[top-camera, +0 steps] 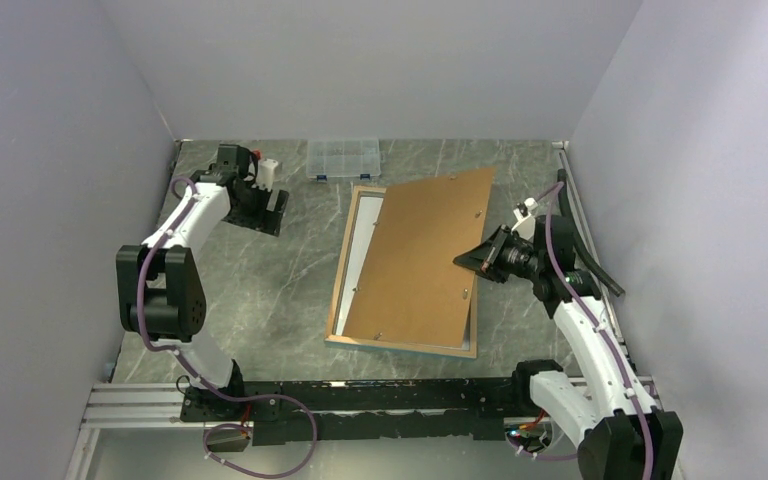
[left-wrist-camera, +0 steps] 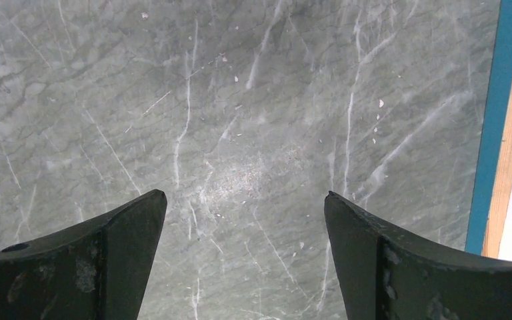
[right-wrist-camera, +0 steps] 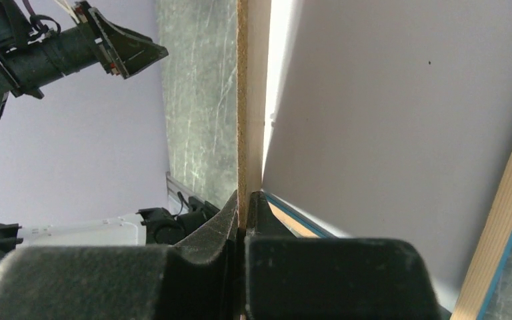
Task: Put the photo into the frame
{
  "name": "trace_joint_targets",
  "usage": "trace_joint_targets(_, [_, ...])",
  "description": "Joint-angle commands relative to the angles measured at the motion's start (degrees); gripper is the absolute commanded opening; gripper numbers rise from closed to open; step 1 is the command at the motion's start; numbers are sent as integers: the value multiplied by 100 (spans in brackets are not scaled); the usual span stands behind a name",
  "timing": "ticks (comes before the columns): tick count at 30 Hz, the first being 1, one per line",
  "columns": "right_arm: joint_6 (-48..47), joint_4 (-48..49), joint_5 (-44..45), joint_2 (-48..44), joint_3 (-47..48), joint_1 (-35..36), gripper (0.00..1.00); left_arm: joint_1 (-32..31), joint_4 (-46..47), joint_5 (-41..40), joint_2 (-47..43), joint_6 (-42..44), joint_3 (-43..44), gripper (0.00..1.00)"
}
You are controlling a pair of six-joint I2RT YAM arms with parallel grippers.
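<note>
The frame (top-camera: 343, 268) lies back-up in the middle of the table, its wood-coloured rim facing up. Inside it shows a white sheet (top-camera: 362, 245), apparently the photo with its white back up; the printed side is hidden. A thin brown backing board (top-camera: 420, 260) slants over the frame and covers most of it. My right gripper (top-camera: 467, 262) is shut on the board's right edge (right-wrist-camera: 243, 100), which runs between the jaws of my right gripper (right-wrist-camera: 243, 198). My left gripper (top-camera: 263, 210) hangs open over bare table at the far left, and nothing lies between the jaws of my left gripper (left-wrist-camera: 245, 197). The frame's blue side (left-wrist-camera: 493, 133) shows at the front.
A small clear plastic compartment box (top-camera: 342, 158) sits at the back of the table, just beyond the frame. A metal rail (top-camera: 578, 225) runs along the table's right edge beside my right arm. Grey walls close in the left, back and right sides.
</note>
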Motion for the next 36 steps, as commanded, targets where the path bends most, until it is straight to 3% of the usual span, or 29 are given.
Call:
trace_joint_targets(1, [-223,237,-732,80,450,-38,0,-98,-2,207,84,49,-89,95])
trace_joint_targets(17, [251,1611,-1426,1040,189,-56,0,-795,307,-54,379,-37,-379,95])
trace_joint_targets(30, [-157,1371,-1436,1286,222,-111,0,-1151,485,-106,648,-110,-431,95])
trace_joint_targets(36, [105,1853,-1745,1256,57,-170,0,-1165,425,-168,513,-116,-394,95])
